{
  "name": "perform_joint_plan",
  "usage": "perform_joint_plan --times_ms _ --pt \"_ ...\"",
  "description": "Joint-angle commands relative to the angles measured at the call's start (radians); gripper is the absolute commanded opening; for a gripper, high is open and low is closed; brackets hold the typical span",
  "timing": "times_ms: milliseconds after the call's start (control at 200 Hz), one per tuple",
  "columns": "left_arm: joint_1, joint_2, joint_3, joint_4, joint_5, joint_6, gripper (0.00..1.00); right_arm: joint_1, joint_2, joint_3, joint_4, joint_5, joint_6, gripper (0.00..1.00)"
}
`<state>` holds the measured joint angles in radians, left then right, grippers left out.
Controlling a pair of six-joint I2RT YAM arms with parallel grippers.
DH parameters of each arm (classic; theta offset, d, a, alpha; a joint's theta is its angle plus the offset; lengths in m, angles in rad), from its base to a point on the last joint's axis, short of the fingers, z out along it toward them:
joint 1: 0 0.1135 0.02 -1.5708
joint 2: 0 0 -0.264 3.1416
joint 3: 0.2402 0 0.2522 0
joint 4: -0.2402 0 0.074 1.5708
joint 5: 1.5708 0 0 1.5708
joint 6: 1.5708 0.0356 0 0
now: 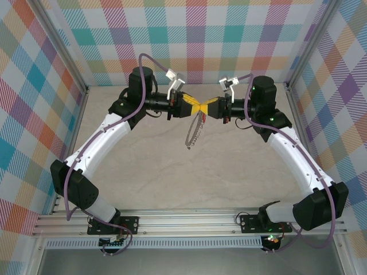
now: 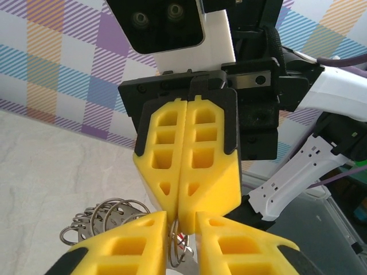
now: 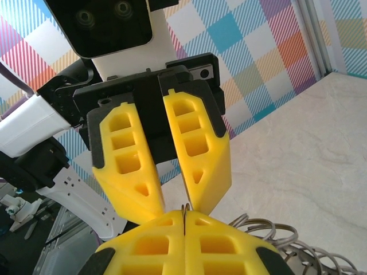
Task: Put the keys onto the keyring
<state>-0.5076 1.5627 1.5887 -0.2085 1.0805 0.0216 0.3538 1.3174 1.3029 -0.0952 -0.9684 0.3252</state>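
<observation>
Your right gripper (image 3: 184, 216) is pinched shut on the keyring (image 1: 195, 132), which dangles between the arms. Your left gripper (image 2: 181, 223) has its jaws slightly apart around the wire, possibly on the key, though that is too hidden to tell. A sideways tug could twist the ring loose.

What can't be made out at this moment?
Left wrist view: whether the left gripper pinches the keyring; the bottom edge cuts its fingers off.
Top view: the keyring's loops, too small to count.
Right wrist view: much of the keyring, behind the right gripper.
</observation>
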Motion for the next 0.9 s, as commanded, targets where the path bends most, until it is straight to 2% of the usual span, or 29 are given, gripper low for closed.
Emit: perform_joint_plan --times_ms 0,160,235,335,490,580,645,710,895 --pt "-0.008 -0.025 0.008 -0.03 0.045 0.036 0.15 -0.003 -0.007 -0.008 0.041 0.008 -0.005 0.0" --pt "-0.009 -0.021 0.008 -0.036 0.052 0.042 0.15 -0.003 -0.003 -0.01 0.05 0.006 0.003 0.0" --pt "-0.008 -0.016 0.011 -0.039 0.064 0.043 0.05 -0.003 -0.001 -0.01 0.052 0.005 0.005 0.0" --pt "-0.008 -0.014 0.014 -0.054 0.076 0.055 0.01 -0.003 0.0 -0.009 0.055 0.006 0.007 0.0" --pt "-0.009 -0.005 0.036 -0.128 0.089 0.089 0.15 -0.003 0.005 -0.008 0.06 0.006 0.012 0.0" --pt "-0.009 0.0 0.046 -0.154 0.099 0.105 0.16 -0.002 0.005 -0.01 0.063 0.005 0.015 0.0" --pt "-0.009 0.002 0.048 -0.155 0.099 0.104 0.13 -0.003 0.006 -0.009 0.067 0.007 0.018 0.0" --pt "-0.011 0.003 0.05 -0.156 0.099 0.107 0.0 -0.003 0.006 -0.011 0.073 0.007 0.024 0.0" --pt "-0.023 -0.005 0.038 -0.139 0.063 0.107 0.0 -0.003 0.004 -0.01 0.102 0.005 0.055 0.0"
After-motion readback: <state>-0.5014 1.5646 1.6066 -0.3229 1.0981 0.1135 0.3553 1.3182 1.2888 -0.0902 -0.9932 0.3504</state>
